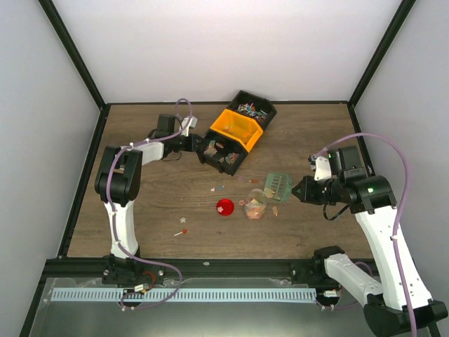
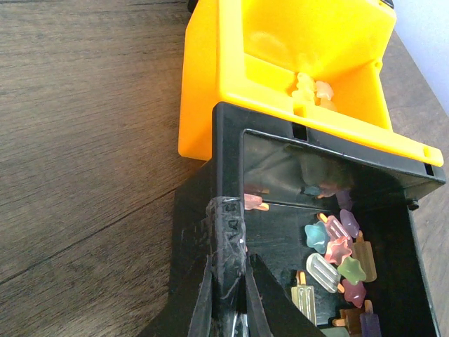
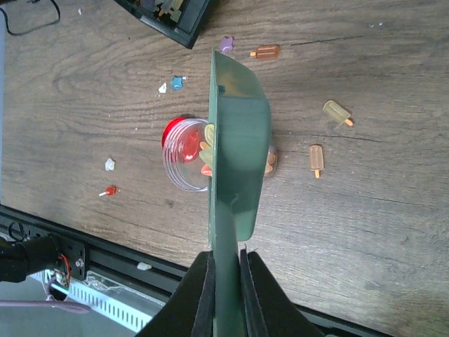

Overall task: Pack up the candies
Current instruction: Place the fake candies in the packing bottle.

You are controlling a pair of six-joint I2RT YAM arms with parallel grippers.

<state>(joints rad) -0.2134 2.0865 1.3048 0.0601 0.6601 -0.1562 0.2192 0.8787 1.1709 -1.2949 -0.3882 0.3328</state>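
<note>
Lab test cell (white panels (image 1: 224, 42), black frame (image 1: 76, 56)) enclosing a wooden table (image 1: 280, 235).

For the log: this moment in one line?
left jaws: on tray wall | right jaws: on scoop at jar | candies loose on table

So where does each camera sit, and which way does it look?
Top external: high behind the arms, looking down at the table; both arms show.
Left wrist: on the left arm, facing the black box of candies; its jaws grip the wall.
Right wrist: on the right arm, facing down at the jar; its jaws hold the green scoop.
Shared: top and right wrist show scoop, jar.
</note>
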